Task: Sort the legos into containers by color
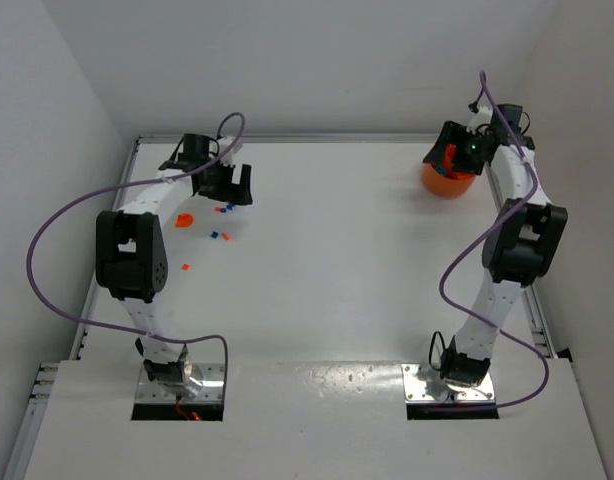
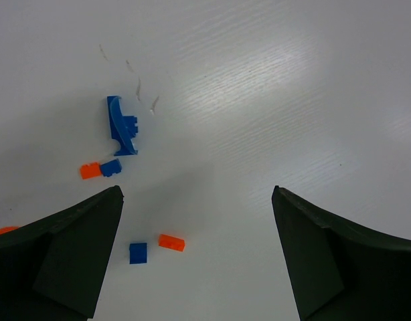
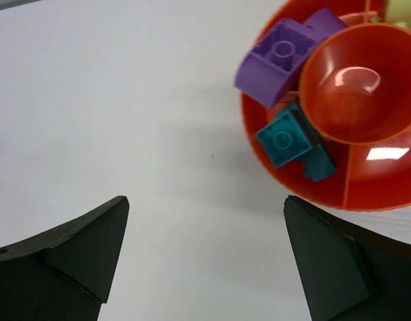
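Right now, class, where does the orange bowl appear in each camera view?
Top external: orange bowl at top right, under the right claw.
Left wrist: not in it.
Right wrist: upper right, holding a purple brick and a teal brick.
Shared landmark: the right claw beside the bowl.

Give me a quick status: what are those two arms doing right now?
Left end effector open above scattered legos. Right end effector open by orange bowl. Neither holds anything; nothing blocking.
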